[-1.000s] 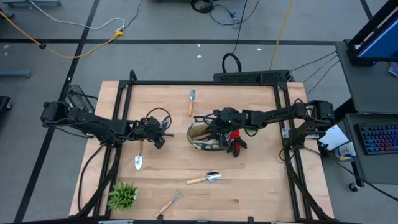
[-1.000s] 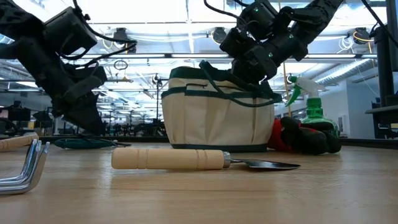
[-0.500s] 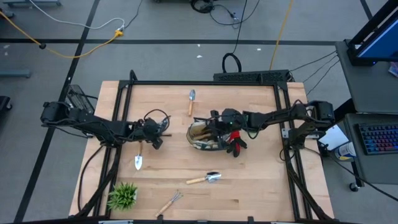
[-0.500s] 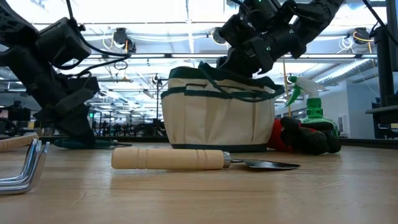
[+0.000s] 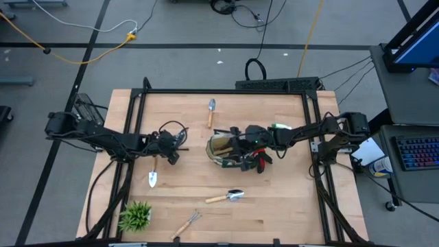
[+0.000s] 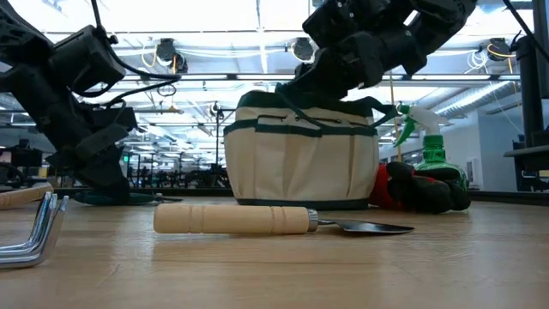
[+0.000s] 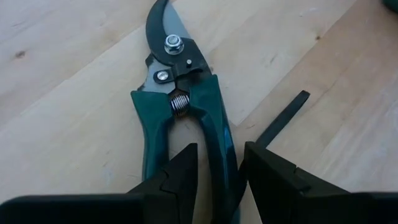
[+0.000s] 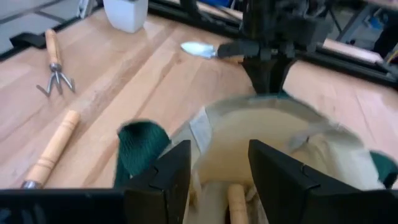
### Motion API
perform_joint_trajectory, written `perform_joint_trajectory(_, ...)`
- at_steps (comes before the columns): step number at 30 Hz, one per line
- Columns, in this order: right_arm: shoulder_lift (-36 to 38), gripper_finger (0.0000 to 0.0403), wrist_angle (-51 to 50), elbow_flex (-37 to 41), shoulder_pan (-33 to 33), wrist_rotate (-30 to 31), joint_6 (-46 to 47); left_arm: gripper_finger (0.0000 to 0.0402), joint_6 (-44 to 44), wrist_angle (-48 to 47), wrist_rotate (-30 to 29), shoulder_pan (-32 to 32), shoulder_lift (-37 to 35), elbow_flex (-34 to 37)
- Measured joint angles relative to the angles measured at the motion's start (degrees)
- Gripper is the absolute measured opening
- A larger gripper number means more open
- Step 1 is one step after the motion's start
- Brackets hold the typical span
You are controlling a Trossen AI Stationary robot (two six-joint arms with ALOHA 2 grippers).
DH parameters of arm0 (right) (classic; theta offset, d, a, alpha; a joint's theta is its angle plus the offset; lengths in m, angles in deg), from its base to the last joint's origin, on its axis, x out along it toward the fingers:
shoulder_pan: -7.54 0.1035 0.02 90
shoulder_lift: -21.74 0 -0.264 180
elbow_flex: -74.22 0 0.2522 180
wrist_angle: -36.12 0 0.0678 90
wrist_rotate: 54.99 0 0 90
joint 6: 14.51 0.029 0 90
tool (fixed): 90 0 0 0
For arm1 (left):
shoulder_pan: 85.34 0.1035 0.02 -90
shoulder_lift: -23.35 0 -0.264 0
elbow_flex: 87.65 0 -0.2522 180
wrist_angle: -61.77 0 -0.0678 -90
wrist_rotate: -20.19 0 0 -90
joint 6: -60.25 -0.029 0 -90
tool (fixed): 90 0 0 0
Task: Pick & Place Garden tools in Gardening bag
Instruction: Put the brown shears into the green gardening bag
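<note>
Left gripper (image 7: pixel 217 171) is down on the pruners (image 7: pixel 180 118) lying flat on the bench (image 5: pixel 274 199), left of centre in the high view; its fingers straddle one green handle, moderately spread, not yet clamped as far as I can tell. Step in hand looks like picking the pruners; next it needs to close, lift, and carry right to the gardening bag (image 5: pixel 223 149). Right gripper (image 8: pixel 217 168) hovers over the bag's open mouth, centre frame, parted and empty; a wooden handle (image 8: pixel 235 202) already sits inside.
</note>
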Motion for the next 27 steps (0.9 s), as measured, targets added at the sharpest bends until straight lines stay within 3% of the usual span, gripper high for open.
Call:
perform_joint_trajectory(14,0.0,0.0157,6.7,0.0,0.2,-0.2,1.5,0.0132,1.0,0.9,-0.8,0.0,5.3,-0.1)
perform_joint_trajectory(22,0.0,0.0157,6.7,0.0,0.1,-0.2,1.5,0.0054,-0.6,2.8,-1.6,0.0,5.4,0.0)
perform_joint_trajectory(27,0.0,0.0157,6.6,0.0,0.1,-0.2,1.5,0.0053,-0.2,3.2,-2.6,0.0,5.4,0.0)
